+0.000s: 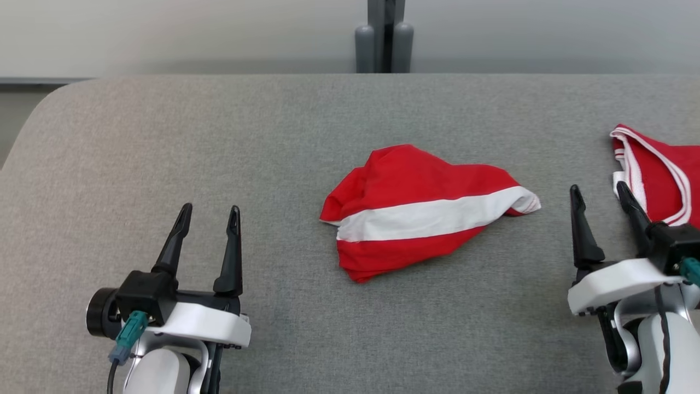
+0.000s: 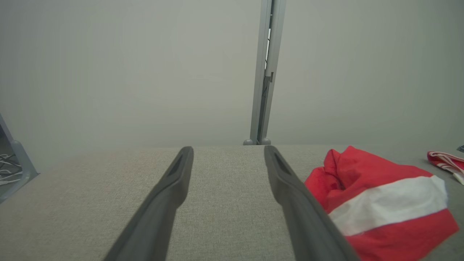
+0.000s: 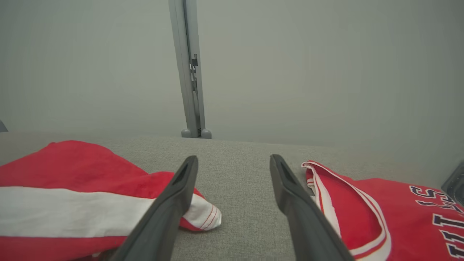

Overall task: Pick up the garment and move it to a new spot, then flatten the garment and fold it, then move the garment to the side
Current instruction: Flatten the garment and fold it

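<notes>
The red garment (image 1: 421,210), crossed by one broad white band, lies crumpled mid-worktop (image 1: 219,137) on grey fabric, with bare room to its left, near and far. The left claw (image 1: 210,209) and right claw (image 1: 598,189) stand spread and empty to its near left and near right, apart from it. A red, white-trimmed jersey (image 1: 661,175) lies at the right edge; its dark lettering (image 3: 440,214) is cut off and unreadable.

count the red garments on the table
2. The white-banded garment lies at the middle of the table; the white-trimmed garment sits at its right, cut off by the head view's edge. More may lie beyond.
</notes>
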{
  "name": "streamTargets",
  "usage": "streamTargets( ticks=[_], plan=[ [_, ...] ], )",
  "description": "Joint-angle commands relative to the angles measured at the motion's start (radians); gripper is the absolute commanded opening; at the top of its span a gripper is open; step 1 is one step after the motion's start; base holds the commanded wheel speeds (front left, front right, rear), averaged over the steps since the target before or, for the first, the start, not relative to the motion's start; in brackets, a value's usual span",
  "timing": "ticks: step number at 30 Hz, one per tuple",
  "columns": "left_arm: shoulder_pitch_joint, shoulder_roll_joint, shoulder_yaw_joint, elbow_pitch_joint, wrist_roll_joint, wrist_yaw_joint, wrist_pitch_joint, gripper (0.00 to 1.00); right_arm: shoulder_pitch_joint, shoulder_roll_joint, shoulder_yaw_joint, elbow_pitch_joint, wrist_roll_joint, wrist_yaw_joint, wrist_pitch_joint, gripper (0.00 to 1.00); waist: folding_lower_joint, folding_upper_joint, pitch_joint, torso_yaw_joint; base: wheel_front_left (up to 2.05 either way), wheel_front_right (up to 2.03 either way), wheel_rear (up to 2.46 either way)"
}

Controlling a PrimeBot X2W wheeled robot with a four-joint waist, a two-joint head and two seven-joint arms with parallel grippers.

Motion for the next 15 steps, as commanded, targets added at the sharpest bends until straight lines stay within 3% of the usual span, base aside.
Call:
streamTargets(
  ticks=[1,15],
  plan=[
    [-0.02,0.003,0.006,0.005,0.013,-0.01,-0.003,1.0,-0.024,-0.006,-0.01,0.03,0.014,0.0,0.007,1.0,0.0,0.0,0.021,0.017,0.0,0.0,0.0],
    [-0.06,-0.018,0.044,0.031,0.066,-0.065,-0.003,1.0,-0.174,-0.028,-0.074,0.32,0.094,0.0,0.035,1.0,0.0,0.0,0.114,0.098,0.0,0.0,0.0]
  ],
)
